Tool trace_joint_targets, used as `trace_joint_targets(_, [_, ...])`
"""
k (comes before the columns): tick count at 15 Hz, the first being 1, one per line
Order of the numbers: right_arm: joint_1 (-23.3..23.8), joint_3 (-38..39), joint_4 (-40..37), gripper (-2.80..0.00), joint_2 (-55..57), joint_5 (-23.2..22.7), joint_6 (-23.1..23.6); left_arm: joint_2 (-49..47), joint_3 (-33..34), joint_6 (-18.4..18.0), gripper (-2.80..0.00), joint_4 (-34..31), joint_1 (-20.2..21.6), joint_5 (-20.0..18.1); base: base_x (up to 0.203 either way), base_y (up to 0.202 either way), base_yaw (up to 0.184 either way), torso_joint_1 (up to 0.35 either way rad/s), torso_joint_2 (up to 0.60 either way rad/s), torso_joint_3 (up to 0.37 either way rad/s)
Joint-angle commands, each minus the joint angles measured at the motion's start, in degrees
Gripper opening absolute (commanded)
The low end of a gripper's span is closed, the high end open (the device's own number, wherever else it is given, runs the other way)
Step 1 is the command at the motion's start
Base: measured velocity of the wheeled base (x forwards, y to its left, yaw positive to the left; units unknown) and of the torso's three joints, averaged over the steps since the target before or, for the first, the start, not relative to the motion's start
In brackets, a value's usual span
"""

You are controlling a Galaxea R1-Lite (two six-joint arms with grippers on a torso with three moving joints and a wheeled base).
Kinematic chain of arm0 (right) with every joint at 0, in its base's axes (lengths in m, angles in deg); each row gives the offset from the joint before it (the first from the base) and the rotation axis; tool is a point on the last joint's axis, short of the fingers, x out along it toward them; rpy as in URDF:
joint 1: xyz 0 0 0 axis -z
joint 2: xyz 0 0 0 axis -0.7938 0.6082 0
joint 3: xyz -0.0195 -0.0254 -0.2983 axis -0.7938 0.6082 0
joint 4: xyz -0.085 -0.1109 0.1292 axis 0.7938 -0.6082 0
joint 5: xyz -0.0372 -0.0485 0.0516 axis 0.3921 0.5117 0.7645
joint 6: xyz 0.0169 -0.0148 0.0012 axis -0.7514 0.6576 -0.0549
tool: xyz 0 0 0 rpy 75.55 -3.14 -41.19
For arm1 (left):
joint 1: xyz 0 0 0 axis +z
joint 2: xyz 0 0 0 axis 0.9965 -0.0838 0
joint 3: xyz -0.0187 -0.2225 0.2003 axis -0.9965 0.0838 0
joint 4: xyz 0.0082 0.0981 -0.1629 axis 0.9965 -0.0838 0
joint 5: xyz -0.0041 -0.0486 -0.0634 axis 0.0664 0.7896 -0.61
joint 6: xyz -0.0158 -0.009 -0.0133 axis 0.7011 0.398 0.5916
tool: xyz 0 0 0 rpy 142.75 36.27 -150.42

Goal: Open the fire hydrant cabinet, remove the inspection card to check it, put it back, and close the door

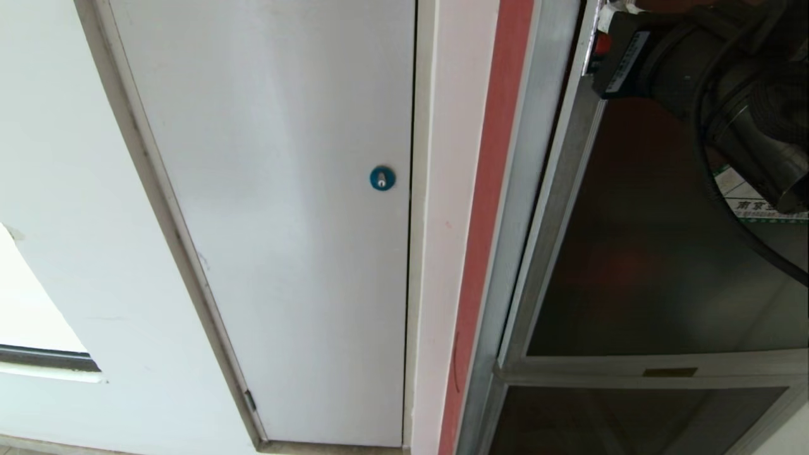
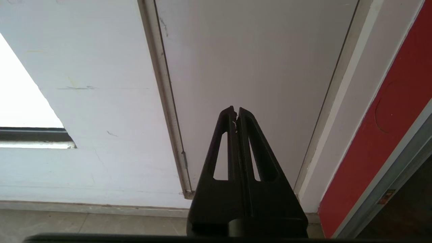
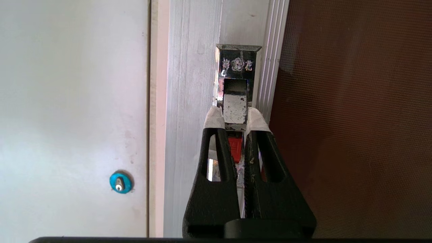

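1. At the left edge of the silver aluminium-framed dark tinted glass door (image 3: 351,118), the right gripper (image 3: 235,116) has its tape-tipped jaws drawn close on either side of the chrome latch plate with a small red latch (image 3: 236,101). The grip appears to be on the latch pull, though actual contact is hard to confirm.
2. Seen from the head camera, the right arm reaches across the door's upper part, partly covering the green-bordered white sticker (image 1: 749,199).
3. The left gripper (image 2: 236,111) hangs parked, jaws together and empty, before the plain white panel with a round blue lock (image 1: 382,178).
4. The door seems shut, or barely begun; the silver-framed fire hydrant cabinet (image 1: 540,189) shows none of its interior, and the inspection card is not visible.
5. Judged from this, the task is at its first step. Swinging the door open, taking out, checking and returning the card, and closing all remain.
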Motion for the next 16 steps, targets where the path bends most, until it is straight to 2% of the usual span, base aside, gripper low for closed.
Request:
trace_joint_targets(1, [0.00, 0.85, 0.68, -2.80, -1.97, 0.27, 0.10, 0.02, 0.79, 0.00, -2.80, 0.05, 0.02, -0.02, 0.000, 0.000, 0.000, 0.000, 0.00, 0.000])
trace_joint_targets(16, [-0.09, 6.53, 0.41, -2.80, -3.25, 0.27, 0.19, -0.06, 0.79, 0.00, -2.80, 0.05, 0.02, -0.02, 0.000, 0.000, 0.000, 0.000, 0.00, 0.000])
